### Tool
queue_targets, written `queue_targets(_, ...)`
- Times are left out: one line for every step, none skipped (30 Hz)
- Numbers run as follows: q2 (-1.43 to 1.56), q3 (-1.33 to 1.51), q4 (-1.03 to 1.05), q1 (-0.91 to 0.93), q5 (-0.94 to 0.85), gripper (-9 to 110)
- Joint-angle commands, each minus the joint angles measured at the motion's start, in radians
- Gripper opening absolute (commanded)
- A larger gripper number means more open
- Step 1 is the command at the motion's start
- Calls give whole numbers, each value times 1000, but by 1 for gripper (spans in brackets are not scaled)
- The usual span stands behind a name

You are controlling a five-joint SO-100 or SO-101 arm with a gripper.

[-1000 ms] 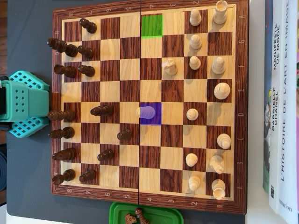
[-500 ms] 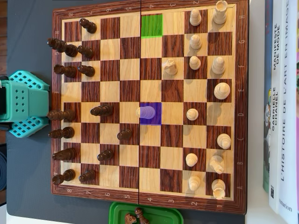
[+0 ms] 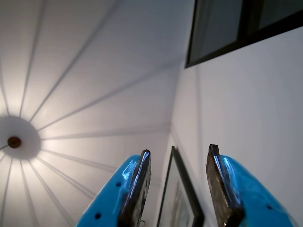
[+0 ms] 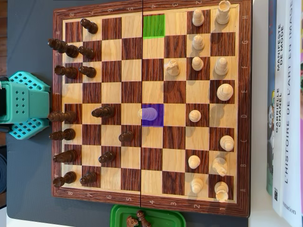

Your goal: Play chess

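In the overhead view the wooden chessboard (image 4: pixel 142 9) lies flat, with dark pieces (image 4: pixel 102 112) on its left half and white pieces (image 4: pixel 225 91) on its right. A white pawn (image 4: pixel 147 113) stands on a purple-tinted square (image 4: pixel 158 120) at mid-board. A green-tinted square (image 4: pixel 154 25) near the top edge holds nothing. The teal arm base (image 4: pixel 21 105) sits left of the board. In the wrist view my gripper (image 3: pixel 180 150) points up at the ceiling, open, with nothing between its blue fingers (image 3: pixel 135 189).
A green tray (image 4: pixel 118 215) below the board holds captured dark pieces (image 4: pixel 140 217). Books (image 4: pixel 284 104) lie along the board's right side. The wrist view shows a ceiling lamp (image 3: pixel 14 141), a framed picture (image 3: pixel 182 198) and a dark window (image 3: pixel 227 23).
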Motion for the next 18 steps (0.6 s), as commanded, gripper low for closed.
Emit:
queue_targets(-2, 20, 0, -5, 0, 18)
queue_targets(-2, 20, 0, -5, -2, 18)
queue_targets(-2, 20, 0, -3, -2, 18)
queue_targets(-2, 20, 0, -5, -2, 18)
queue_targets(-2, 20, 0, -3, -3, 18)
queue_targets(-3, 20, 3, 3, -3, 18)
queue_targets(-3, 20, 3, 3, -3, 18)
queue_targets(-3, 20, 2, 3, -3, 18)
queue_targets(-3, 20, 2, 5, -3, 18)
queue_targets(-3, 20, 2, 5, -3, 18)
queue_targets(-3, 20, 3, 5, -3, 18)
queue_targets(-3, 20, 5, 6, -3, 18)
queue_targets(-3, 20, 6, 6, -5, 18)
queue_targets(-3, 20, 8, 8, -5, 18)
queue_targets(-3, 20, 15, 8, -6, 18)
queue_targets(-3, 20, 34, 8, -6, 18)
queue_targets(-3, 20, 55, 8, -6, 18)
queue_targets(-3, 17, 83, 8, -6, 18)
